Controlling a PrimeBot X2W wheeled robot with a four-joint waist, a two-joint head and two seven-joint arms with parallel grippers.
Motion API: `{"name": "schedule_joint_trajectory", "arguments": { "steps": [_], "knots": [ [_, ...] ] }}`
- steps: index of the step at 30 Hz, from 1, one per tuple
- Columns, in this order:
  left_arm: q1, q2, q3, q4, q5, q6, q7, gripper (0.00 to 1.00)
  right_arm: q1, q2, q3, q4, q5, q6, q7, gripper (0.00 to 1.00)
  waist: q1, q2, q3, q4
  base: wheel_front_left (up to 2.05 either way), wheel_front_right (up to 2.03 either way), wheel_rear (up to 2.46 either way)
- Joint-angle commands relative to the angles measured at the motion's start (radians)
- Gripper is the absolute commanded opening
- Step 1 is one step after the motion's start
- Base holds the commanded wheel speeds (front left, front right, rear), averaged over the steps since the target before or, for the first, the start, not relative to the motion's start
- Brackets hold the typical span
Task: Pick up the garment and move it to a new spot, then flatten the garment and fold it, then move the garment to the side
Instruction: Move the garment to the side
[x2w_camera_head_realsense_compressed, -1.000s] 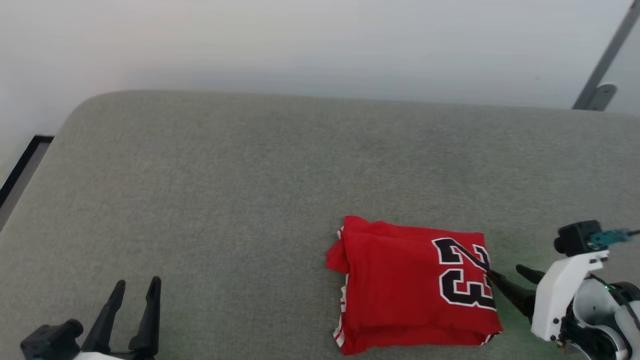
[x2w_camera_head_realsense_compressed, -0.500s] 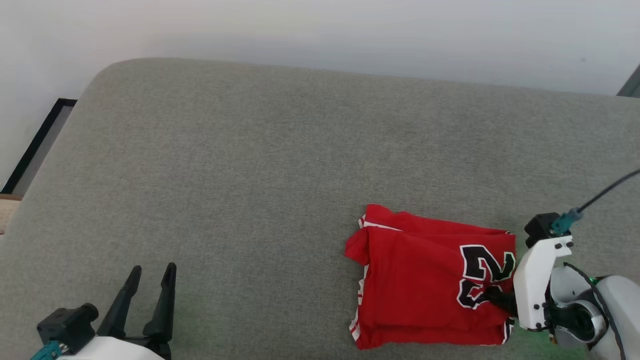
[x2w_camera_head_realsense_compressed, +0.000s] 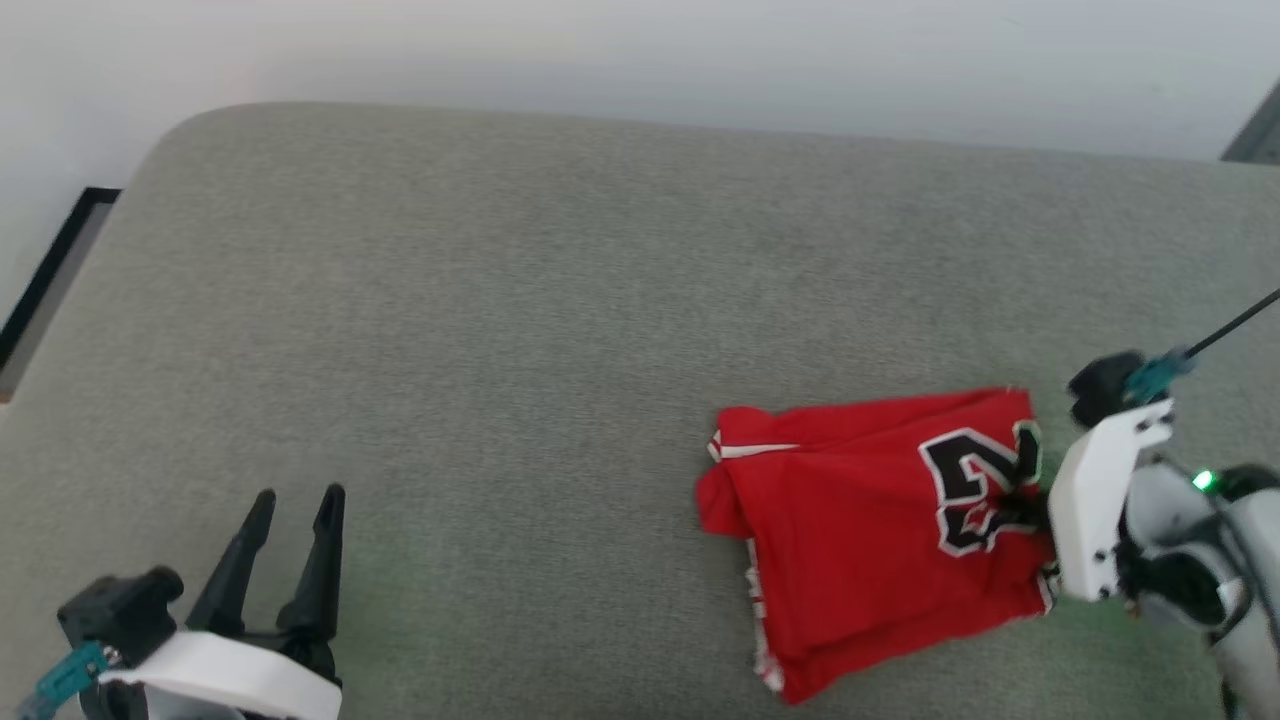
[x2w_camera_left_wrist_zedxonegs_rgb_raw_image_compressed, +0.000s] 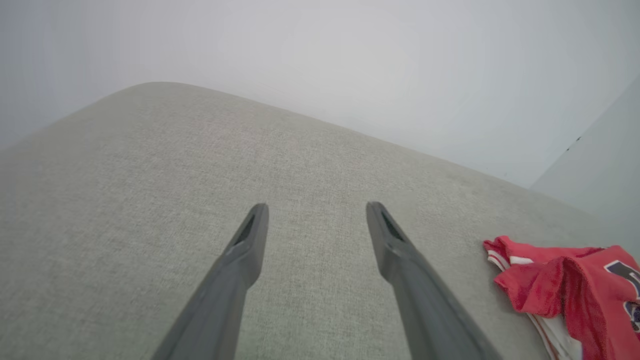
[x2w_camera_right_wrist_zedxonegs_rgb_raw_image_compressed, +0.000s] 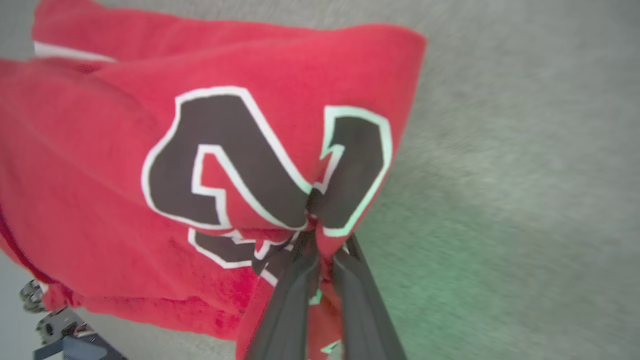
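Right pincer (x2w_camera_right_wrist_zedxonegs_rgb_raw_image_compressed: 314, 235) clamped tight on a bunched fold of the shirt (x2w_camera_head_realsense_compressed: 860, 540), biting at the black number (x2w_camera_right_wrist_zedxonegs_rgb_raw_image_compressed: 225, 160) near the cloth's right edge. Grip probably placed there to catch several layers at once and carry the folded bundle sideways without spilling it open. Shirt folded, lying on grey cushion (x2w_camera_head_realsense_compressed: 500, 300), toward the robot's right, gripped end puckered. Right forearm low, reaching in from the right, fingers pointing left across the cloth. Left pincer (x2w_camera_head_realsense_compressed: 295, 497) spread wide, empty, parked well apart over bare cushion.

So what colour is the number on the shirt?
The number is black with a white outline on the red shirt, clearest in the right wrist view.
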Motion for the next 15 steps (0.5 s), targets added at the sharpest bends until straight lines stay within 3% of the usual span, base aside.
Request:
{"name": "schedule_joint_trajectory", "arguments": {
  "steps": [1,15],
  "knots": [
    [-0.025,0.005,-0.004,-0.003,0.002,-0.003,-0.005,1.0,-0.019,-0.016,-0.016,-0.018,-0.016,-0.003,-0.013,0.0,0.0,0.0,0.012,-0.022,0.0,0.0,0.0],
    [-0.23,0.014,-0.104,-0.029,0.035,-0.003,-0.005,1.0,-0.22,-0.097,-0.153,-0.064,-0.174,-0.003,-0.011,0.0,0.0,0.0,0.107,-0.192,0.0,0.0,0.0]
  ]
}}
